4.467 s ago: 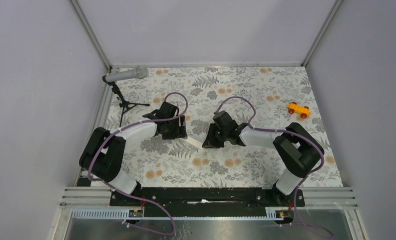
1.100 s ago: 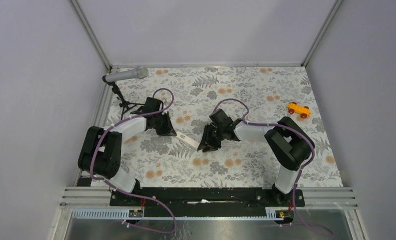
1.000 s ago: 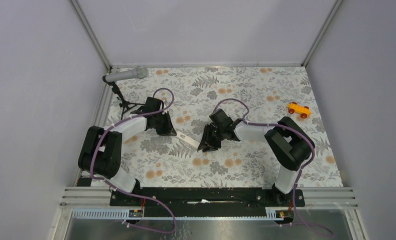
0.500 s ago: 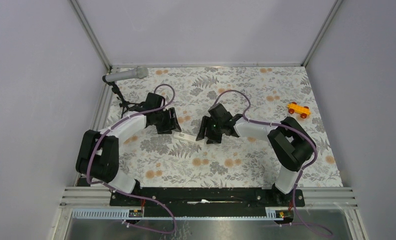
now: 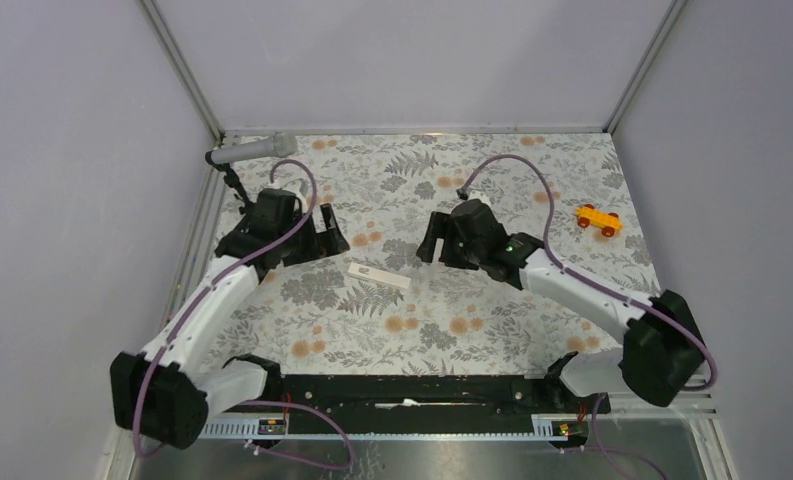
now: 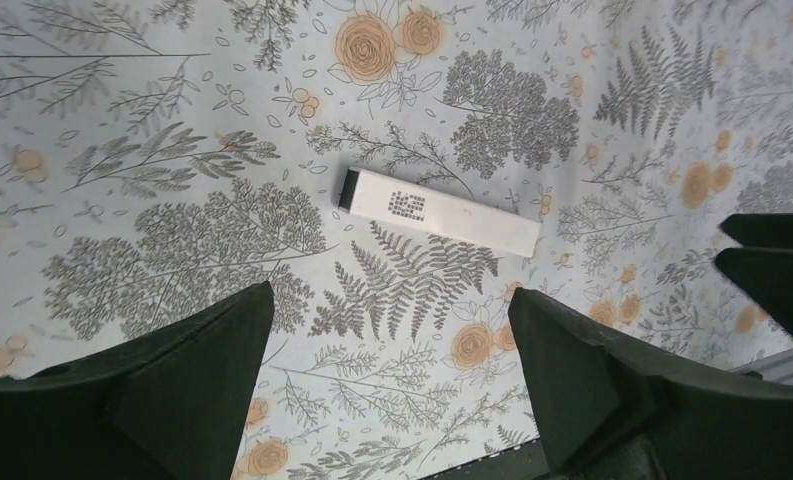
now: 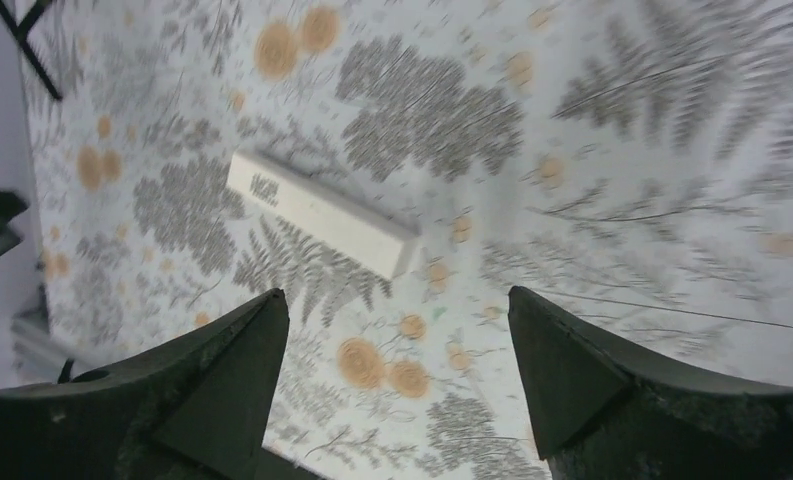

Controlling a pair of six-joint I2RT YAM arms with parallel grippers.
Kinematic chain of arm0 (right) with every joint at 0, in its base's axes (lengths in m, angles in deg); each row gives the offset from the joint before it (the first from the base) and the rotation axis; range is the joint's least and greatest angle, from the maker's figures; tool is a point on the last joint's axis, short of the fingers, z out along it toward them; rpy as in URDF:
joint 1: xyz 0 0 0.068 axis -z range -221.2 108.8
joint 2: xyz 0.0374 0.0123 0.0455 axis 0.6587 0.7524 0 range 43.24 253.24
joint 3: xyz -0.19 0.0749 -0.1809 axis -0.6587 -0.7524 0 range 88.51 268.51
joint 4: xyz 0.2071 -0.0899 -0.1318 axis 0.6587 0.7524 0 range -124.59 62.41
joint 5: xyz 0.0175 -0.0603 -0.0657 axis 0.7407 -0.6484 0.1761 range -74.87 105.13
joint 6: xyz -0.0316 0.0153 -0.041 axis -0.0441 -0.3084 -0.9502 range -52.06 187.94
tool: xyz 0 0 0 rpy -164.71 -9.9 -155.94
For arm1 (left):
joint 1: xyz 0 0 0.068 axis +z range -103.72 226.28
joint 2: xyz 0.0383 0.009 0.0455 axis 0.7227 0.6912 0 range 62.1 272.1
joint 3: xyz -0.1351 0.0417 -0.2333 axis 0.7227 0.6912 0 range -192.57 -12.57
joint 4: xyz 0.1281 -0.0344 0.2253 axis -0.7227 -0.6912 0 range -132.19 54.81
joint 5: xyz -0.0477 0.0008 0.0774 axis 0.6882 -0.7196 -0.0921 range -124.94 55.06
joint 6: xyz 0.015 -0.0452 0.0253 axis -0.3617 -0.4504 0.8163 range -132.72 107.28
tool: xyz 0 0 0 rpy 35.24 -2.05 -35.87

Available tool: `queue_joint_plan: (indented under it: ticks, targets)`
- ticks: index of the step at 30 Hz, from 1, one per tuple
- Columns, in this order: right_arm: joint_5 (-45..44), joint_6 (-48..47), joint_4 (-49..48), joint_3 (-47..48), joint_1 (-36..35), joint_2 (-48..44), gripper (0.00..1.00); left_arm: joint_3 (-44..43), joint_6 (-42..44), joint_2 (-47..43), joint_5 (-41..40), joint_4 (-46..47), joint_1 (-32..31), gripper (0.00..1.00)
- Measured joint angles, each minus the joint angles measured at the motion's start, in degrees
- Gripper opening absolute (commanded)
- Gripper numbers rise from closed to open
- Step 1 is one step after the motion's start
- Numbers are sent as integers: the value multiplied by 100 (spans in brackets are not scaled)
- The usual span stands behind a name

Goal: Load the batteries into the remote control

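Far left at the back, the grey microphone on a black tripod [image 5: 252, 150] is sitting out of the work zone. Next, the left gripper [image 5: 319, 230] is hovering just behind-left of the long flat white plastic remote control [image 5: 379, 277]. Its jaws are spread wide and carrying nothing. In its wrist view the fingers [image 6: 197, 375] are framing the remote from above without touching it.

The remote is lying flat on the floral-print table cover [image 5: 492, 330], mid-table between the two arms, slightly angled and touched by neither. The right gripper [image 5: 435, 238] is hovering just behind-right of it, jaws also spread and empty. The orange-yellow toy car [image 5: 597, 219] is sitting far right, well apart and not involved.

Judgement: with both pincers open and clear of a remote lying alone, this is looking like a hands-off state, either finished or between steps.

Hard to make out:
- The blue-and-orange batteries aren't showing in any view. They're possibly inside the remote, but that can't be confirmed.
- The cover seam isn't resolving, so the remote is reading as one closed bar with a dotted patch near one end.
- The right wrist view is blurring.
- The remote's underside is hidden.
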State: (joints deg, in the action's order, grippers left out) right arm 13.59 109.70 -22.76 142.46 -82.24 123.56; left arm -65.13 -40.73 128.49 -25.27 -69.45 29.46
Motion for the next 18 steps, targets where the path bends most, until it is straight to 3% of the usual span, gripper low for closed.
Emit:
queue_joint_plan:
  ticks: [1,2,10,18]
  targets:
    - [-238,-81,79,-61,11,-238,98,11,-46,-212,-81,-92,0,99]
    - [-507,-166,184,-118,17,-503,99,11,-96,-431,-160,-210,0,99]
    - [-2675,-981,1217,-59,50,-2573,99,-461,-332,-2133,-973,-1445,0,99]
    - [-3768,-1921,1825,514,55,-4183,100,-1805,-107,-3462,-1853,-2245,0,99]
